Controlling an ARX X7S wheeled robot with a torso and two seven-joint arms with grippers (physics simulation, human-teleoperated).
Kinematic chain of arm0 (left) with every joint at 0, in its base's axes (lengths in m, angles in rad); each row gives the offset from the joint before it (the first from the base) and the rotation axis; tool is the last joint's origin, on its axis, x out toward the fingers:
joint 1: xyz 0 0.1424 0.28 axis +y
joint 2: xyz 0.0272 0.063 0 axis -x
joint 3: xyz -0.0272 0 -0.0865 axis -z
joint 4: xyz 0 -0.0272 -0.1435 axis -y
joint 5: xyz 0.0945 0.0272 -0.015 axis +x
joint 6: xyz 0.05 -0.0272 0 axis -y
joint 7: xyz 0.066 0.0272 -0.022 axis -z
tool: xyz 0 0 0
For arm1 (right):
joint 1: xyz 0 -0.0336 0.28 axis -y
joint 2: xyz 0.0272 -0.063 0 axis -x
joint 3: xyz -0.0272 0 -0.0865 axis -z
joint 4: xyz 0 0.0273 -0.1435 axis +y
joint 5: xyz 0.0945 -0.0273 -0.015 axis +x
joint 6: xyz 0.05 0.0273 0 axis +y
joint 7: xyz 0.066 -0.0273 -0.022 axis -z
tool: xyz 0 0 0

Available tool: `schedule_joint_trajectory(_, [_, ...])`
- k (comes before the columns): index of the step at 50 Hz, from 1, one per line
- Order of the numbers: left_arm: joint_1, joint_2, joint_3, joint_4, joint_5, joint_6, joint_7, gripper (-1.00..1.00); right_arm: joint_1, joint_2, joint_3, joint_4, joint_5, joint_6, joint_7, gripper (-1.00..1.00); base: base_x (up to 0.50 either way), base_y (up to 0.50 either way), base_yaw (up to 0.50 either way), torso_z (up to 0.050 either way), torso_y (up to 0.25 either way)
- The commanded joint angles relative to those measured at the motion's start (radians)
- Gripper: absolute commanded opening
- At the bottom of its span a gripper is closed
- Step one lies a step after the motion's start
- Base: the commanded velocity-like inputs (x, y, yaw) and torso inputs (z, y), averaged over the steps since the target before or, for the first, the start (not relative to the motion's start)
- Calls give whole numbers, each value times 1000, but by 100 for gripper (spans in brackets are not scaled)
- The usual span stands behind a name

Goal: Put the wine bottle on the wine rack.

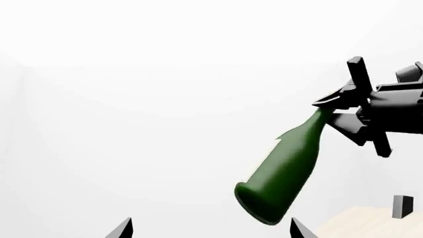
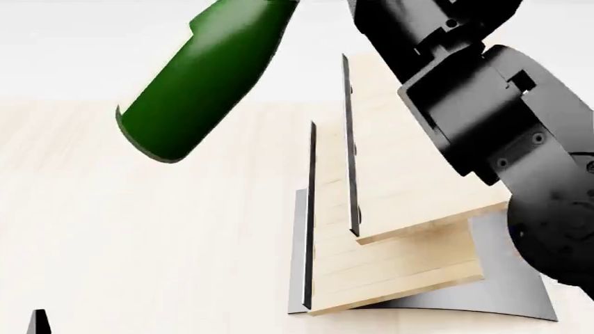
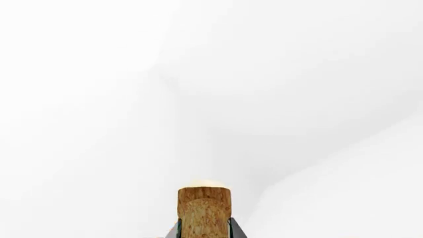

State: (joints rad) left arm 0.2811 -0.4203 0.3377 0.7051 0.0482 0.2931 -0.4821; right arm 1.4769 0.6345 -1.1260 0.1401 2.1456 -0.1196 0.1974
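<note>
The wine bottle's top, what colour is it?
Tan-brown cork on the dark green wine bottle; it shows best in the right wrist view.

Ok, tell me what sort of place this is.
Most likely a bare simulated test scene, not a real room: blank white walls and one pale wood tabletop. The only furnishing is the wine rack, with the wine bottle held tilted above the table by the right gripper.
</note>
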Motion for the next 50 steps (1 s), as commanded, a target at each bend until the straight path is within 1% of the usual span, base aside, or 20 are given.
schedule_joint_trajectory(1, [-5,-1,4,0,1,-9,-1,100,-75,135,127,-15,101,-73,-2,-100,0,0,0,0,0])
schedule_joint_trajectory(12, [-8,-3,7,1,3,-11,-3,100,-156,229,184,-41,152,-129,-27,-100,0,0,0,0,1])
schedule_joint_trajectory(26, [-11,-2,15,-2,7,-20,-5,100,-290,314,255,-68,239,-205,-87,-100,0,0,0,0,1])
schedule_joint_trajectory(41, [-15,-4,21,-6,9,-21,-6,100,-362,343,268,-61,258,-231,-118,-100,0,0,0,0,1])
schedule_joint_trajectory(50, [-19,-4,26,-13,12,-21,-7,100,-385,334,260,-46,250,-230,-135,-100,0,0,0,0,1])
